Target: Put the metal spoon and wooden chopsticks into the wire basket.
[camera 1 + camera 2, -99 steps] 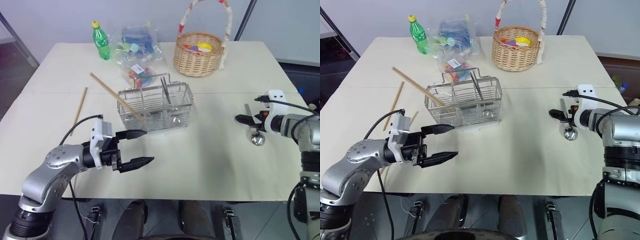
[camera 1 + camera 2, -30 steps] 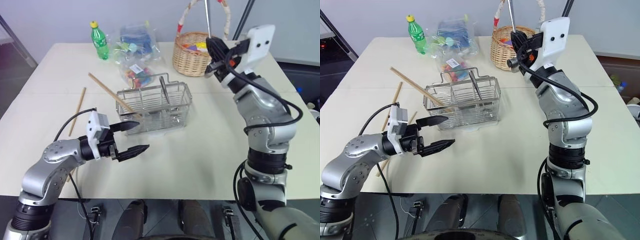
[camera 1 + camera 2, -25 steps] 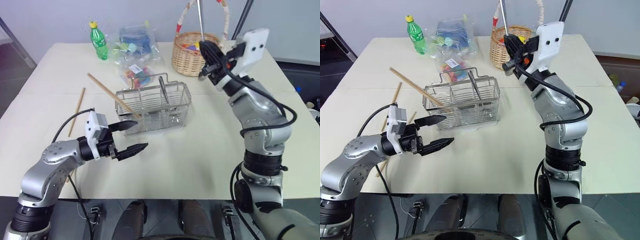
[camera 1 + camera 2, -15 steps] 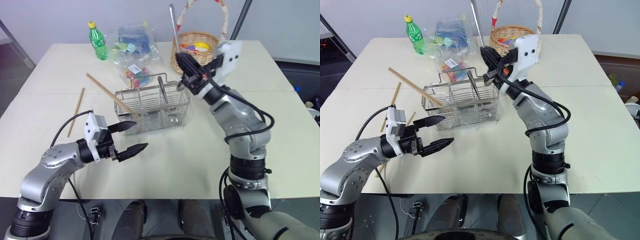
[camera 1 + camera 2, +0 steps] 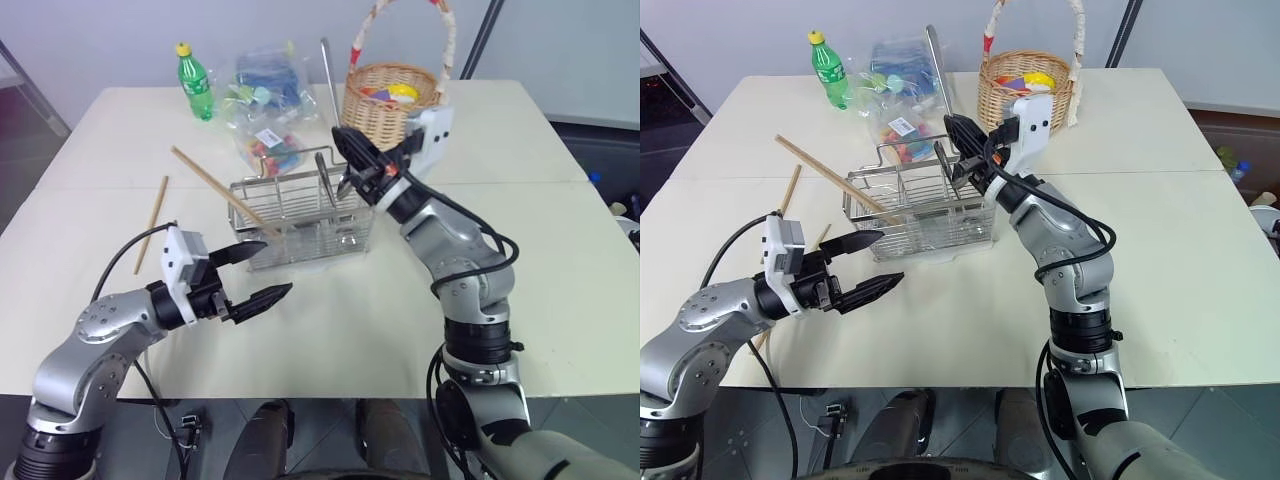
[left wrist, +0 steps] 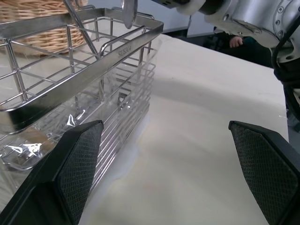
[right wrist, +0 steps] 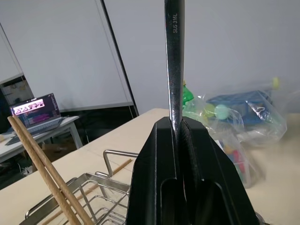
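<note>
My right gripper (image 5: 347,152) is shut on the metal spoon (image 5: 329,82), whose slim handle rises out of the fingers (image 7: 154,159). It hangs over the right end of the wire basket (image 5: 305,215). The spoon's bowl (image 6: 129,7) sits just above the basket's rim. Two wooden chopsticks (image 5: 215,186) lean in the basket's left end, sticking out to the left. Another chopstick (image 5: 157,212) lies on the table further left. In front of the basket, low over the table, my left gripper (image 5: 276,268) stands open and holds nothing.
A dark grey flat utensil (image 5: 323,172) stands in the wire basket. Behind it are a bag of coloured toys (image 5: 265,100), a green bottle (image 5: 193,80) and a round wicker basket (image 5: 390,100). The table (image 5: 560,260) stretches to the right.
My right gripper has carried the spoon left and up, from the table's right side to above the wire basket's right end, rolling the handle. The left gripper has stayed open in place.
</note>
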### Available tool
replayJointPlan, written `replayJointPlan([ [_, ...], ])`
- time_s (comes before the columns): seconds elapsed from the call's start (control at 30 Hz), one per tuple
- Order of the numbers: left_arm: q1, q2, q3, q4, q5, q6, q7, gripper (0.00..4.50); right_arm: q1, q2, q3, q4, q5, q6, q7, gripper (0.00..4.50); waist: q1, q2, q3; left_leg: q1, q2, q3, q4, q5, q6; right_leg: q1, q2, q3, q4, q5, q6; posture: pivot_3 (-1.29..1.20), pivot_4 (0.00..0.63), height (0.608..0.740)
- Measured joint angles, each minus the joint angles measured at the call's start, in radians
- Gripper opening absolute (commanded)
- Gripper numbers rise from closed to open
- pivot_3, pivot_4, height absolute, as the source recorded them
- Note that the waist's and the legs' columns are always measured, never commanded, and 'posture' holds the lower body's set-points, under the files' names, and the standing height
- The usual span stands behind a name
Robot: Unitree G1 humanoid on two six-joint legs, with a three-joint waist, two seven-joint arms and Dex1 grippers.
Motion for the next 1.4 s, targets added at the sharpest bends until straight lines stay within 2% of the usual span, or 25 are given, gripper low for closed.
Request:
replayJointPlan([
  [0.1, 0.000, 0.000, 0.000, 0.000, -0.001, 0.000, 0.009, 4.50, 0.011, -0.001, 0.001, 0.000, 0.001, -0.004, 0.004, 0.09, 0.000, 0.000, 0.000, 0.000, 0.000, 0.000, 0.000, 0.000, 0.000, 0.000, 0.000, 0.000, 0.000, 0.000, 0.000, 0.00, 0.150, 0.740],
  [0.13, 0.000, 0.000, 0.001, 0.000, -0.001, 0.000, 0.012, 4.50, 0.018, -0.002, 0.003, 0.000, 0.001, -0.007, 0.008, 0.38, 0.001, 0.000, 0.000, 0.000, 0.000, 0.000, 0.000, 0.000, 0.000, 0.000, 0.000, 0.000, 0.000, 0.000, 0.000, 0.00, 0.150, 0.740],
  [0.2, 0.000, -0.002, 0.001, 0.000, -0.001, 0.000, 0.020, 4.50, 0.039, -0.004, 0.006, 0.000, 0.001, -0.016, 0.013, 1.09, 0.001, 0.000, 0.000, 0.000, 0.000, 0.000, 0.000, 0.000, 0.000, 0.000, 0.000, 0.000, 0.000, 0.000, 0.000, 0.00, 0.150, 0.740],
  [0.4, 0.000, -0.005, 0.001, 0.000, -0.002, 0.000, 0.028, 4.50, 0.048, -0.006, 0.006, 0.001, 0.000, -0.030, 0.016, 4.17, 0.000, 0.000, 0.000, 0.000, 0.001, 0.000, 0.000, 0.000, 0.000, 0.000, 0.001, 0.000, 0.000, 0.000, 0.000, 0.00, 0.150, 0.740],
  [0.43, 0.000, -0.005, 0.001, 0.000, -0.002, 0.000, 0.028, 4.50, 0.048, -0.007, 0.006, 0.001, -0.001, -0.032, 0.015, 4.46, 0.000, 0.000, 0.000, 0.000, 0.001, 0.000, 0.000, 0.000, 0.000, 0.000, 0.001, 0.000, 0.000, 0.000, 0.000, 0.00, 0.150, 0.740],
  [0.7, 0.045, -0.005, 0.018, -0.007, -0.004, 0.000, 0.028, 4.50, 0.048, -0.064, 0.006, -0.004, -0.016, -0.027, 0.027, 4.46, 0.002, 0.000, 0.000, 0.000, 0.001, 0.000, 0.000, 0.000, 0.000, 0.000, 0.000, 0.000, 0.000, 0.000, 0.000, 0.00, 0.150, 0.740],
  [0.9, 0.082, 0.005, 0.051, -0.061, -0.031, 0.012, 0.045, 4.50, 0.060, -0.208, -0.035, -0.069, 0.030, 0.041, 0.087, 4.46, 0.005, 0.000, 0.000, 0.000, 0.001, 0.000, 0.000, 0.000, 0.000, 0.001, 0.000, 0.000, -0.001, 0.000, 0.000, 0.00, 0.150, 0.740],
  [1.13, 0.152, -0.014, 0.077, -0.099, -0.050, 0.024, 0.097, 4.50, 0.218, -0.408, -0.101, -0.211, 0.125, 0.138, 0.199, 4.46, 0.008, 0.000, 0.000, -0.001, 0.001, 0.001, 0.000, 0.000, 0.001, 0.001, 0.000, 0.000, -0.002, 0.000, 0.000, 0.00, 0.150, 0.740],
  [1.4, 0.275, -0.028, 0.083, -0.090, -0.001, -0.005, 0.118, 4.50, 0.351, -0.551, -0.195, -0.313, 0.230, 0.181, 0.285, 4.46, 0.009, -0.001, 0.000, -0.001, 0.003, 0.004, 0.001, 0.000, 0.001, 0.001, 0.000, 0.000, -0.003, -0.002, -0.004, 0.00, 0.150, 0.740],
])
